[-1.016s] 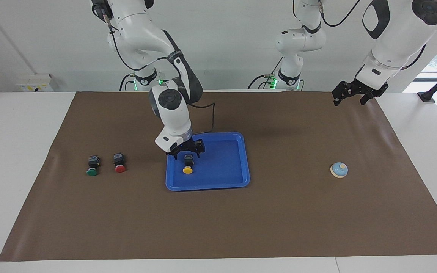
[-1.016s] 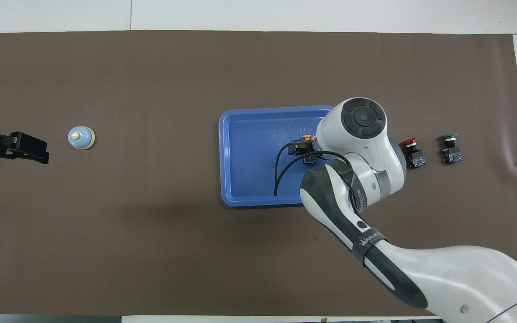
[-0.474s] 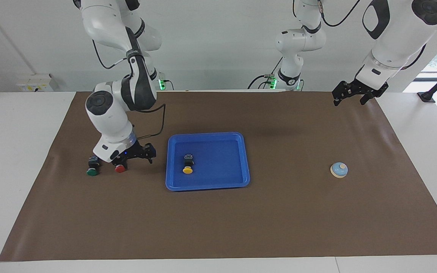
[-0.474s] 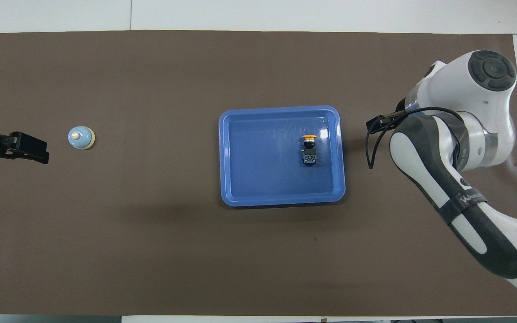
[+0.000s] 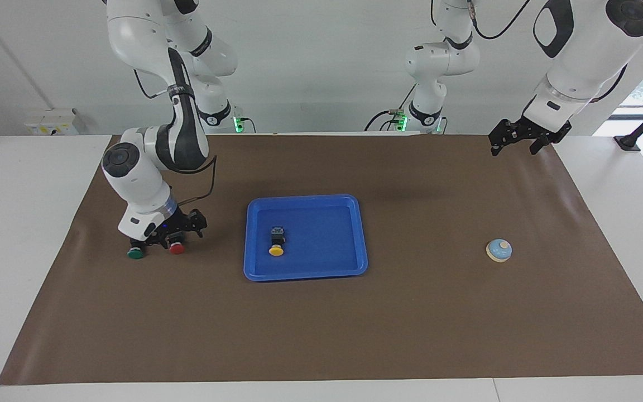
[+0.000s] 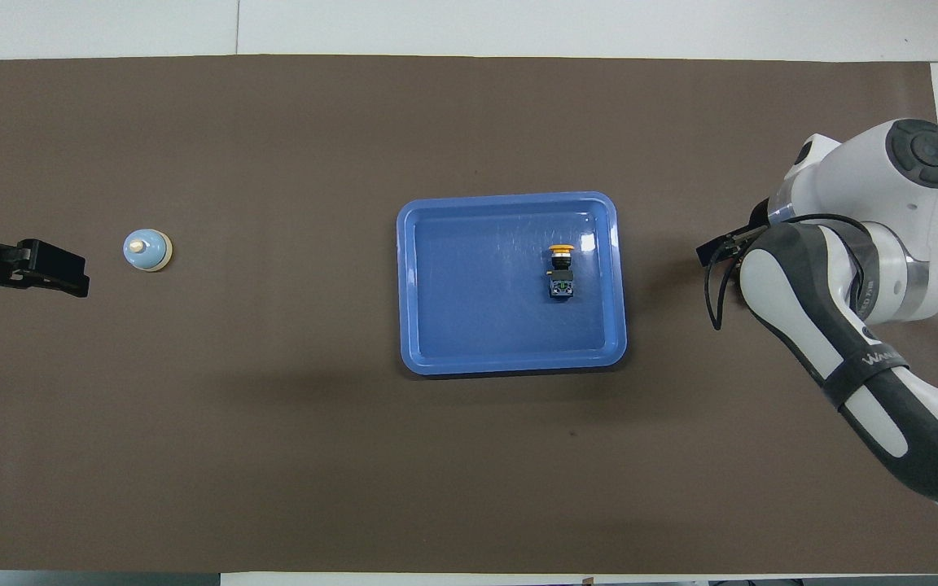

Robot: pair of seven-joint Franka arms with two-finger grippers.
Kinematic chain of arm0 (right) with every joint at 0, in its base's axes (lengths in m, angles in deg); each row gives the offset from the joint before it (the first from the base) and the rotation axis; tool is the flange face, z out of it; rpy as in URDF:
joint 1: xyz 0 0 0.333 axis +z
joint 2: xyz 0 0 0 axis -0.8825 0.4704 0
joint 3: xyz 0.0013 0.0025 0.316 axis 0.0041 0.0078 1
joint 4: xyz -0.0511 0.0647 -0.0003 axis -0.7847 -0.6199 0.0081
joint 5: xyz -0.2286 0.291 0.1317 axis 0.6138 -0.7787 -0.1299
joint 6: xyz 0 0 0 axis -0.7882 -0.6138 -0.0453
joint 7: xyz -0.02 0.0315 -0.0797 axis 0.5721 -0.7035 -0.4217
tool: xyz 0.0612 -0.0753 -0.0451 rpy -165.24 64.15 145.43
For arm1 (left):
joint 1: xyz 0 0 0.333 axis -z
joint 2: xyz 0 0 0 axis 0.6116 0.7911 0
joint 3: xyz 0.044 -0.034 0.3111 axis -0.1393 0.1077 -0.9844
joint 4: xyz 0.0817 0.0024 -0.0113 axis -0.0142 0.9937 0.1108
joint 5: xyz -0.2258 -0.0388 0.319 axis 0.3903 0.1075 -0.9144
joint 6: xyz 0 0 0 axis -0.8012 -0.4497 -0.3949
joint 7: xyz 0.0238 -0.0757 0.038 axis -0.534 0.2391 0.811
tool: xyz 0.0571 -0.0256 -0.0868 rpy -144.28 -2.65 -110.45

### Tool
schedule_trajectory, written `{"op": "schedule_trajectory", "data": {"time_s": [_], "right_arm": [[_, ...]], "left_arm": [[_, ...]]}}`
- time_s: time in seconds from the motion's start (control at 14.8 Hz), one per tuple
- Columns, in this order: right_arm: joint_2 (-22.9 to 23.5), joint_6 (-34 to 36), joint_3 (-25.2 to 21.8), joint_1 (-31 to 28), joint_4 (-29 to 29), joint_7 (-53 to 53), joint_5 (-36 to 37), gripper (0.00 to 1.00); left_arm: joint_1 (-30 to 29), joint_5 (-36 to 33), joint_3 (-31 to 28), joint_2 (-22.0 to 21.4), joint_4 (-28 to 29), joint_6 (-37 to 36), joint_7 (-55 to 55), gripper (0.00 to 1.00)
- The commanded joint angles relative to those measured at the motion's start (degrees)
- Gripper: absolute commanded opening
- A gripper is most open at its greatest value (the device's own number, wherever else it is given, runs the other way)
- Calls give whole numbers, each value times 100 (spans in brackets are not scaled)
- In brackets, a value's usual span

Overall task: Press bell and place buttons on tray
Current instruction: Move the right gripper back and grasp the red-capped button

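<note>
Bright, even overhead lighting; soft shadows on the brown mat (image 5: 321, 312); daylight glare at one window edge; sharp focus

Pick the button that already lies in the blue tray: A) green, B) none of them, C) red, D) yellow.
D: the yellow button lies on its side inside the tray, while the green button and the red button sit on the brown mat toward the right arm's end, under the right claw.

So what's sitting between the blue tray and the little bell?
Nothing. Between the tray and the bell there is only bare brown mat; both the facing and overhead views show it.
</note>
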Motion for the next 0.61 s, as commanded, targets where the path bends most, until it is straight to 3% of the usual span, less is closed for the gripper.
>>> {"op": "schedule_trajectory", "data": {"time_s": [0.0, 0.41, 0.54], "right_arm": [[-324, -504, 66, -169, 681, -211, 33, 100], [-456, -707, 57, -187, 1042, -88, 33, 100], [-465, -698, 57, -335, 1078, -158, 33, 95]], "left_arm": [[18, -96, -22, 18, -71, -128, -6, 100], [18, -96, -22, 18, -71, -128, 3, 100], [18, -96, -22, 18, -71, -128, -6, 100]]}}
